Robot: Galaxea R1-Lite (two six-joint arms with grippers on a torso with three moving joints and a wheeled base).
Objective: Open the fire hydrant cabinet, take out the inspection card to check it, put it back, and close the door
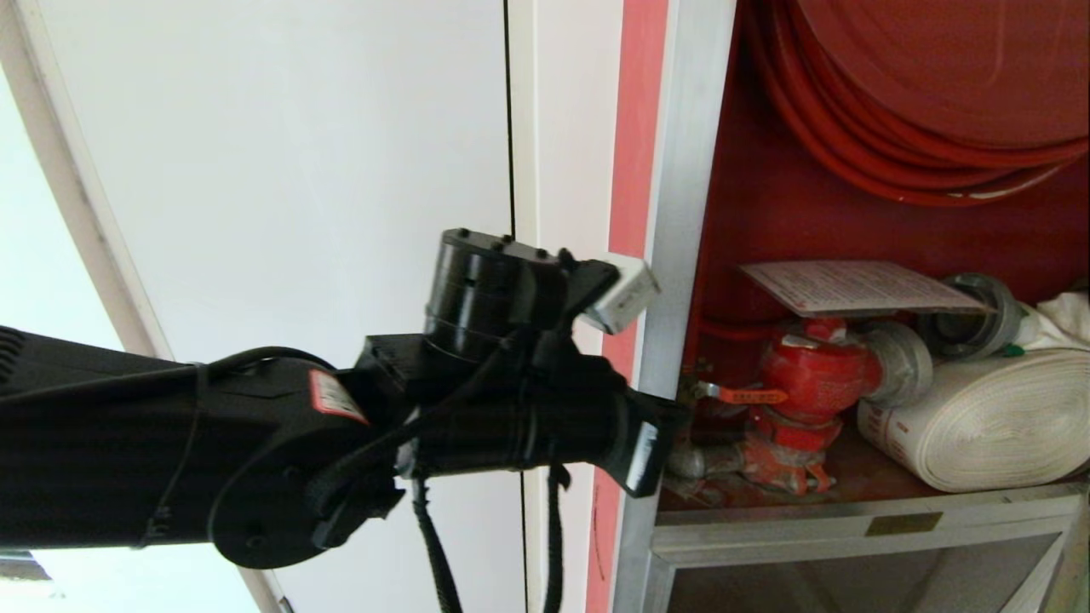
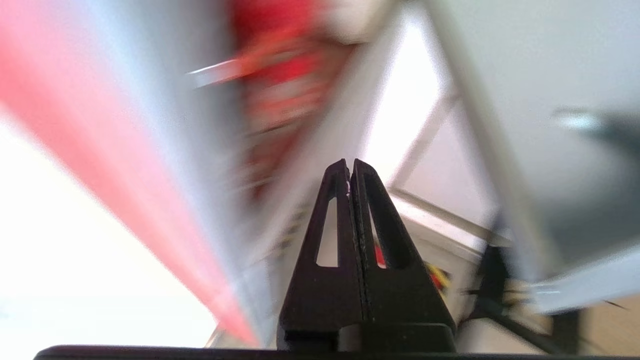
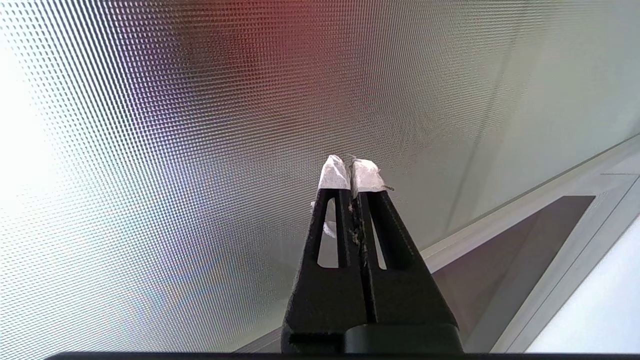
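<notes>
The fire hydrant cabinet [image 1: 681,213] stands open, showing its red walls, hose reel [image 1: 920,94], red hydrant valve [image 1: 817,370] and white rolled hose [image 1: 988,421]. The inspection card [image 1: 860,288] lies flat on top of the valve. My left gripper [image 1: 660,434] is at the cabinet's left frame post, level with the valve and left of the card. In the blurred left wrist view the left gripper [image 2: 350,167] is shut and empty. A grey panel in a silver frame [image 2: 565,165] may be the door. My right gripper [image 3: 351,167] is shut, with white-taped tips.
A white wall panel [image 1: 298,170] and a red strip [image 1: 634,128] lie left of the cabinet frame. Below the shelf is a silver-framed lower panel [image 1: 851,528]. Dotted glass in a silver frame [image 3: 200,150] fills the right wrist view; which panel it is I cannot tell.
</notes>
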